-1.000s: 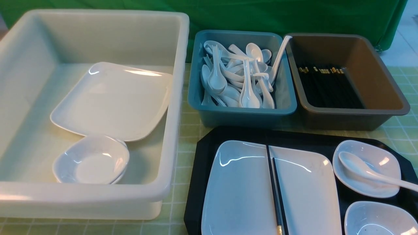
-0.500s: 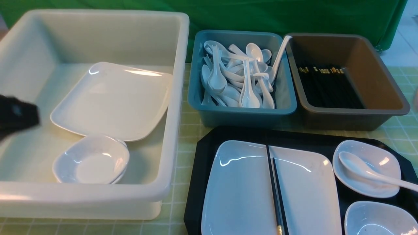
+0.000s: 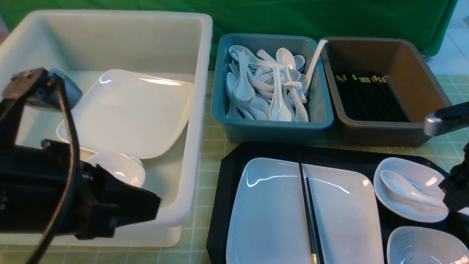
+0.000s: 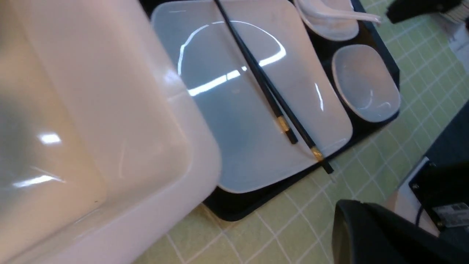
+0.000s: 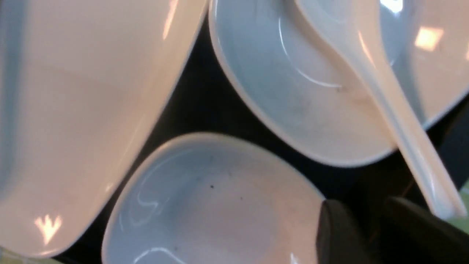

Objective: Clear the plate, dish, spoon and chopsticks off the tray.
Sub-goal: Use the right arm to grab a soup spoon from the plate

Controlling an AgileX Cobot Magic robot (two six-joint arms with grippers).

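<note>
Hanging by the white tub (image 3: 199, 91), our left gripper (image 3: 148, 206) is pinched tight with nothing in it. On the black tray (image 3: 231, 165) the chopsticks (image 3: 309, 205) lie across the big plate (image 3: 271, 212), and the spoon (image 3: 403, 189) rests in a small dish (image 3: 427, 176) beside it. Our right gripper (image 3: 452, 194) is by the spoon's handle; it is slightly open.
</note>
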